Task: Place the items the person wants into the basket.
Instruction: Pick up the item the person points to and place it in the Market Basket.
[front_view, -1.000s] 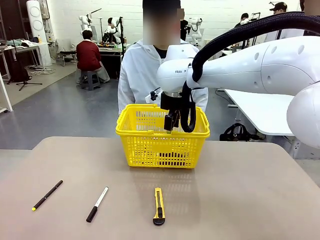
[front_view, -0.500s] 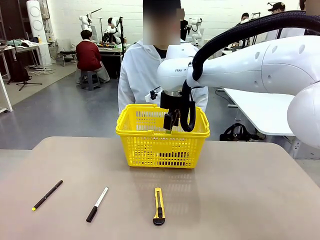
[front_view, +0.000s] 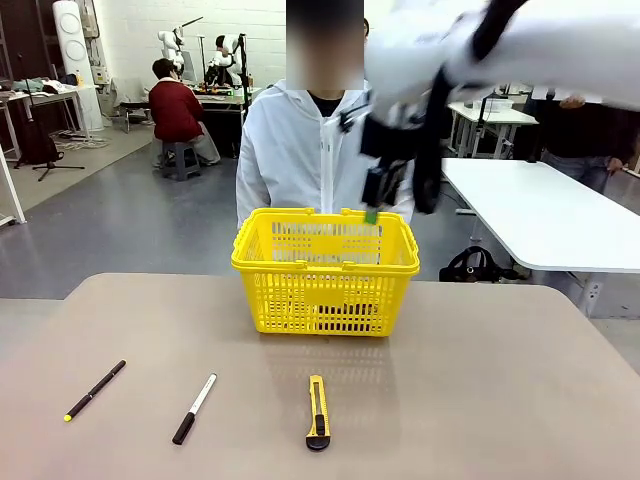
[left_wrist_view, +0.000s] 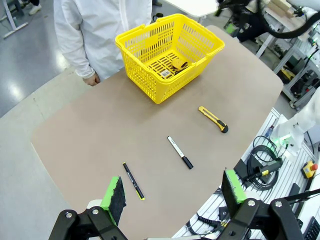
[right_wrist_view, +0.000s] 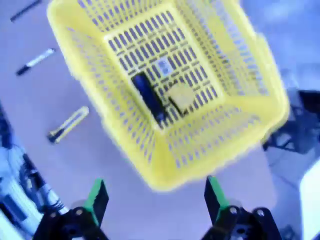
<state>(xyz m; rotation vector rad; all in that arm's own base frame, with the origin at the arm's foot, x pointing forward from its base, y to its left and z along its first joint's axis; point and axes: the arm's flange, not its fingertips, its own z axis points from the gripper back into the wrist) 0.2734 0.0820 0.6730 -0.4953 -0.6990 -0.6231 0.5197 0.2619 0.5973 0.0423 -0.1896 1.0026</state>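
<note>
The knife (front_view: 317, 412) is the thing I have yet to fetch. It lies flat on the table (front_view: 500, 380) in the lower middle of the front view, in front of the basket (front_view: 325, 300) and apart from it. Its long side runs almost straight up and down the frame, with the black end toward the bottom edge and the yellow tip pointing at the basket. The tape measure (right_wrist_view: 180, 96) is already inside the basket, on its floor. The marker (front_view: 194, 408) and the pen (front_view: 95, 390) lie to the knife's left, in the lower left of the frame, and I think they are not wanted. My right gripper (right_wrist_view: 156, 195) hangs above the basket, in the upper middle of the front view, and looks blurred there. In its own wrist view the two green pads are spread wide with nothing between them. The knife sits at the middle left of that frame, past the basket's rim. My left gripper (left_wrist_view: 174, 190) is spread wide too and holds nothing. It looks down on the whole table from high up, and the knife lies far from its pads. So I judge the right arm is the nearer one. Its jaws would need to come down on the near side of the basket and turn so the pads close across the knife's thin width, not along its length.
</note>
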